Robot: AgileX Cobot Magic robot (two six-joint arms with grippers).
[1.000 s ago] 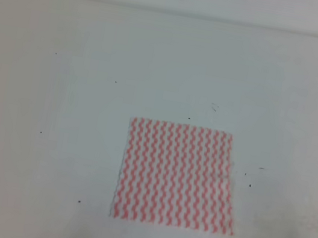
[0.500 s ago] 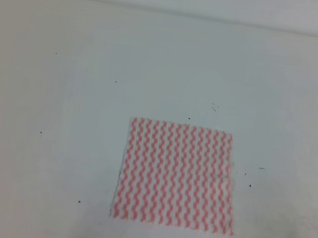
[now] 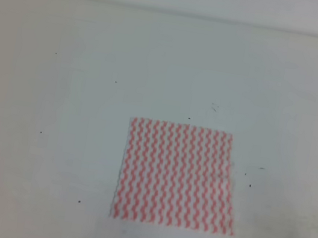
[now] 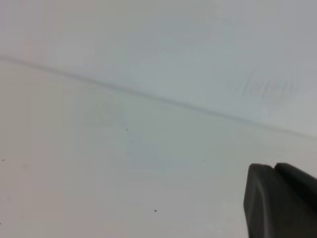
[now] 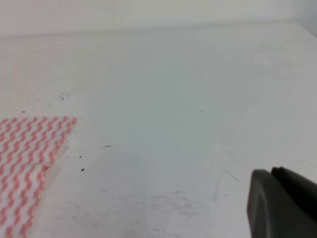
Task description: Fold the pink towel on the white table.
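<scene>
The pink towel (image 3: 179, 175) lies flat on the white counter (image 3: 75, 111), near its front edge. Each wrist view shows only two dark fingertips side by side; their spread cannot be told.

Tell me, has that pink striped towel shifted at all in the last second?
No. The pink towel lies flat in the same spot on the white table, its top edge just as far below the small dark speck as before.

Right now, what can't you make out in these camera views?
- Left end effector: only a dark corner shows in the left wrist view; frame edge hides whether it is open.
- Right end effector: likewise cut off in the right wrist view.
- Pink towel: overhead view too blurred to tell its layers.
</scene>
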